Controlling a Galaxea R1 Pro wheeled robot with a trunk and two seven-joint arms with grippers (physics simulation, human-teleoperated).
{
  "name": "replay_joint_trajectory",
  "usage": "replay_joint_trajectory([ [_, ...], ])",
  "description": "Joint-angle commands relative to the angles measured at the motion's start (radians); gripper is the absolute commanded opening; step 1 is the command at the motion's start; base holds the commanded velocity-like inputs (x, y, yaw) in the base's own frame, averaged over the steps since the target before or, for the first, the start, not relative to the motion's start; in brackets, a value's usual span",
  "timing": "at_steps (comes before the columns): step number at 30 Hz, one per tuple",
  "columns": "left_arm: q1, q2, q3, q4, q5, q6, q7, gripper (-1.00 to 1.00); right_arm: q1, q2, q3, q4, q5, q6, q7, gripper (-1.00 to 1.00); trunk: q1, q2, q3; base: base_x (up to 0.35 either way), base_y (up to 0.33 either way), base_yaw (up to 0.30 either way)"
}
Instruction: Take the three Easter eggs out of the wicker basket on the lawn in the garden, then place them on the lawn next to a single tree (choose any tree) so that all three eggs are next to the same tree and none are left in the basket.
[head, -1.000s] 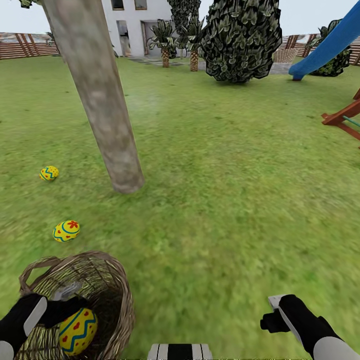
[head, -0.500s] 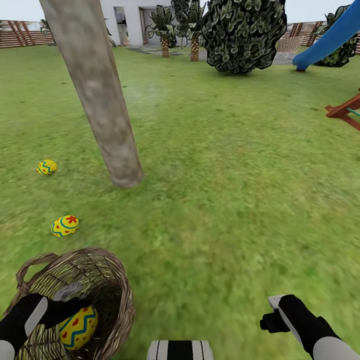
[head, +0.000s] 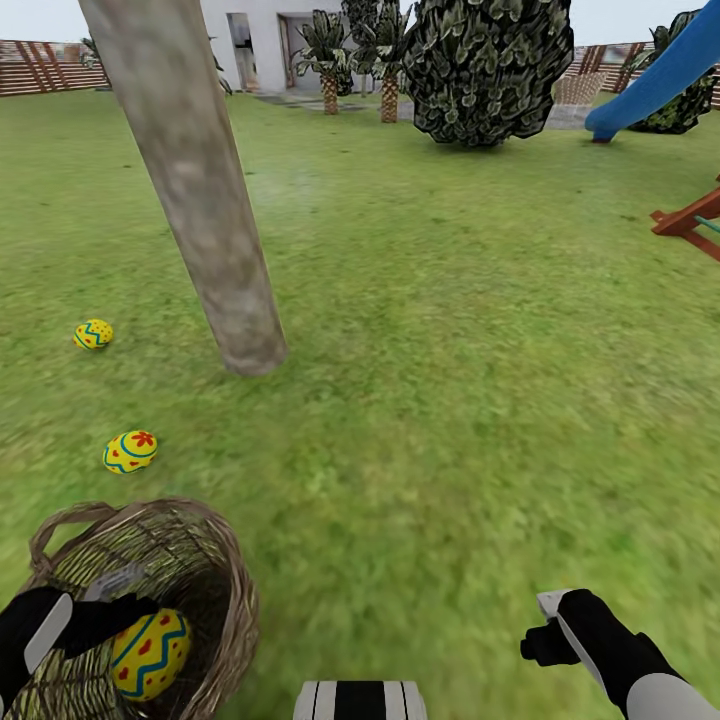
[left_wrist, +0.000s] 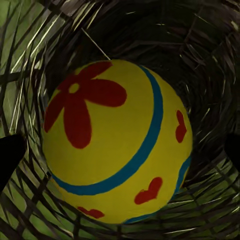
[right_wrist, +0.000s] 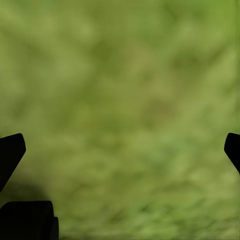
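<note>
The brown wicker basket (head: 222, 560) stands on the lawn (head: 450, 400) at the near left. One yellow Easter egg (head: 148, 654) with blue zigzags lies inside it. In the left wrist view this egg (left_wrist: 115, 142) sits between the two fingertips, which stand wide apart at its sides. My left gripper (head: 122, 610) reaches into the basket, open, just beside the egg. Two more eggs lie on the grass left of the tree (head: 215, 230): one (head: 130, 451) close to the basket and one (head: 93, 333) farther off. Low at the right, my right gripper (head: 548, 628) hangs open over bare grass.
A dark bushy tree (head: 490, 70) and two small palms (head: 330, 60) stand far ahead by the white house (head: 255, 30). A blue slide (head: 655, 85) and red wooden playset beams (head: 690, 220) are at the far right. A slatted fence (head: 40, 78) lines the back.
The head camera tipped slightly down at first, then held still. My left gripper has shifted a little left inside the basket, and the basket has nudged a little. The right arm stays put.
</note>
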Motion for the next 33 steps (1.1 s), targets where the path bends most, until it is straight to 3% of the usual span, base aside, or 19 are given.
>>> replay_joint_trajectory([
  [1,0.0,0.0,0.005,-0.001,-0.003,0.006,-0.005,1.0,0.0,-0.001,0.005,-0.002,0.009,0.004,0.007,1.0,0.0,0.0,-0.001,0.0,0.0,0.0],
  [20,0.0,-0.002,0.006,-0.004,-0.003,0.004,-0.003,1.0,0.0,-0.001,0.005,-0.002,0.009,0.004,0.005,1.0,0.008,-0.005,-0.07,0.0,0.0,0.0],
  [24,0.0,-0.003,0.005,-0.001,-0.002,-0.074,-0.001,1.0,0.0,0.0,0.006,-0.002,0.009,0.004,0.005,1.0,0.01,-0.005,-0.086,0.0,0.0,0.0],
  [30,0.0,-0.005,0.004,0.001,-0.002,-0.082,-0.002,1.0,0.0,0.0,0.005,-0.002,0.009,0.004,0.005,1.0,0.012,-0.007,-0.109,0.0,0.0,0.0],
  [33,0.0,-0.006,0.004,0.001,-0.001,-0.085,-0.002,1.0,0.0,-0.001,0.005,-0.002,0.009,0.004,0.005,1.0,0.012,-0.007,-0.109,0.0,0.0,0.0],
])
